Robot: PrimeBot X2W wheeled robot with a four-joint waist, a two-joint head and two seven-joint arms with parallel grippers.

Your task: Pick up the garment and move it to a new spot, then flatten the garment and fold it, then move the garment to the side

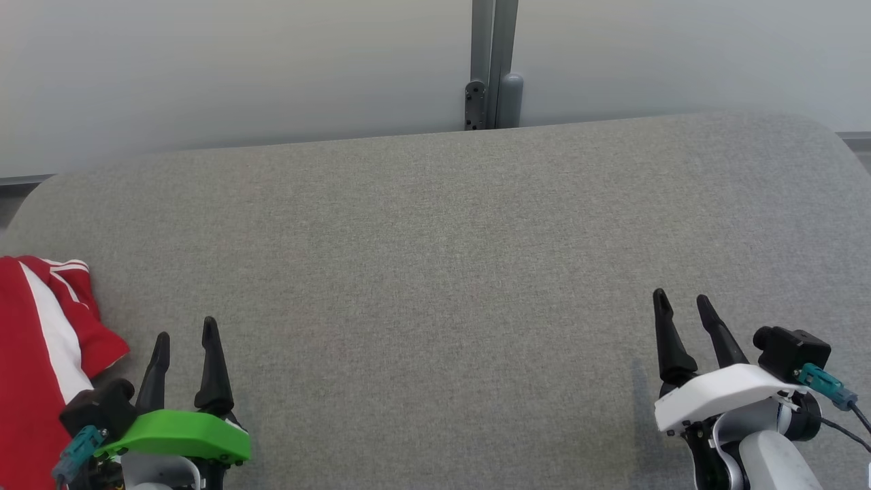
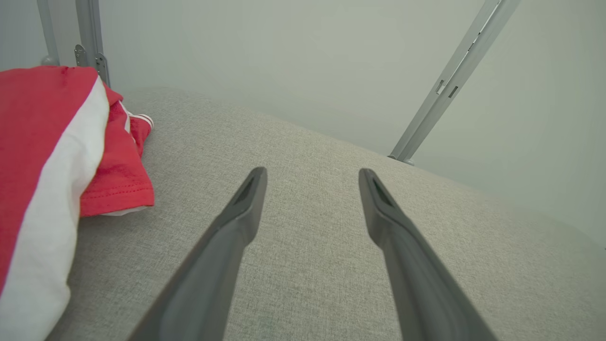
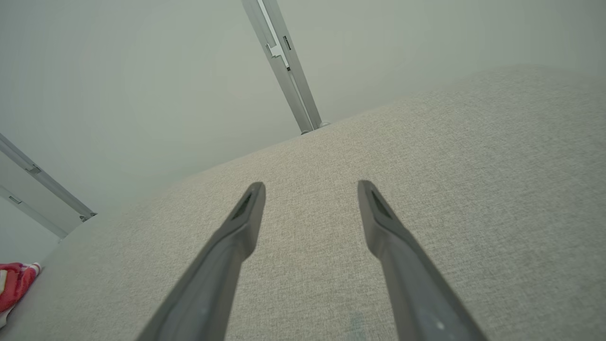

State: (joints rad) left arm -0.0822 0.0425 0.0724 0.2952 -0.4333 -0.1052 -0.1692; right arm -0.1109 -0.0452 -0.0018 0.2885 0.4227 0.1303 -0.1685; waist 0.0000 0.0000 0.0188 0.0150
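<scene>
Left hand [image 1: 186,328] spread, empty (garment [image 1: 41,354] just beside); grey post [image 1: 493,64] behind table [image 1: 435,224].

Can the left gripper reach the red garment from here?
Probably yes: the left gripper is open, and the red and white garment lies just to its left on the grey surface, nothing between them.

- A grey fabric-covered table [image 1: 435,272] is stretching wide across the head view, its far corners rounding off.
- A pale, plain wall [image 1: 204,68] is rising right behind it.
- A grey metal post [image 1: 493,61] is standing upright against that wall, meeting the table's far edge near the middle.
- Soft, even light is falling everywhere, casting hardly any shadow.
</scene>
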